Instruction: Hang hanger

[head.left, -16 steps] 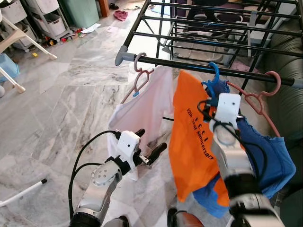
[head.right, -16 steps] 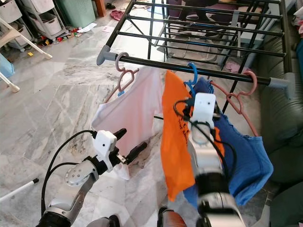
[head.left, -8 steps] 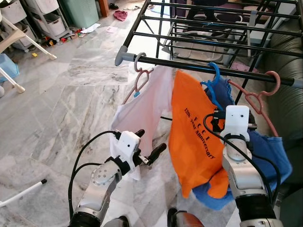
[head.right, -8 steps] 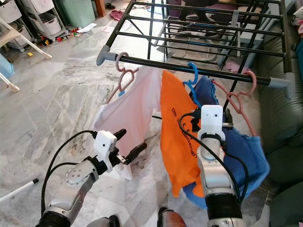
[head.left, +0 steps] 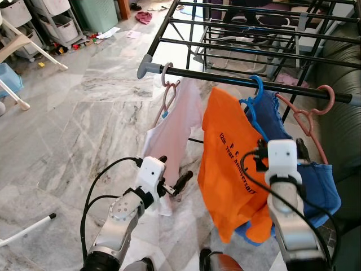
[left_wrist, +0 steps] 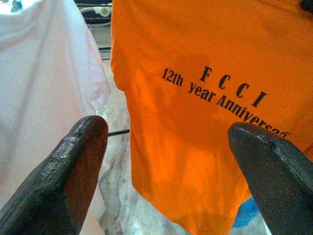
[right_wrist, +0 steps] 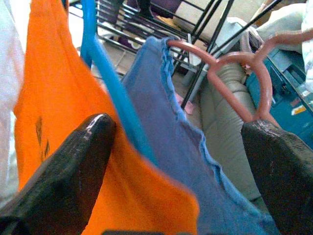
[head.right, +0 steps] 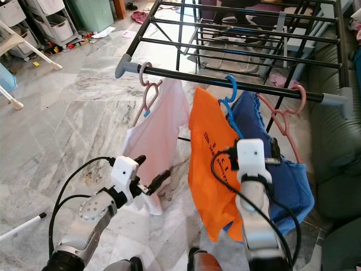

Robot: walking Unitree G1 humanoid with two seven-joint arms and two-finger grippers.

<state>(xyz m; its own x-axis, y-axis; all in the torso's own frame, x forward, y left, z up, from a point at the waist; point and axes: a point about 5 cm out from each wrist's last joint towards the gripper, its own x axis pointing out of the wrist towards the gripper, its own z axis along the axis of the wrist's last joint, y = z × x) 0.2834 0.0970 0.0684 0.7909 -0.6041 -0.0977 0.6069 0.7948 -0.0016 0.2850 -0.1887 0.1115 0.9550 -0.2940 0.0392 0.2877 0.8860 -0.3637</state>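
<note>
Right wrist view: the blue hanger carries the orange shirt, hooked on the drying rack's front rail between two pink hangers. Both the right gripper and left gripper gape, released. Light, stiff plastic (soft cloth swings); grasp its neck.

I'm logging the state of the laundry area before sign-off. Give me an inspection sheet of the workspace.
Surface: grey marble floor, white stick lying on it.
Job's things: blue hanger with orange shirt hooked on drying rack rail; pink hanger with white shirt and pink hanger with blue shirt beside it.
Clutter: toys, paper, pink cloth far back.
Grippers: left end effector open near white shirt; right end effector open at blue hanger.
Cables: black, looping on both wrists.
Surroundings: storage drawers, dark sofa.
</note>
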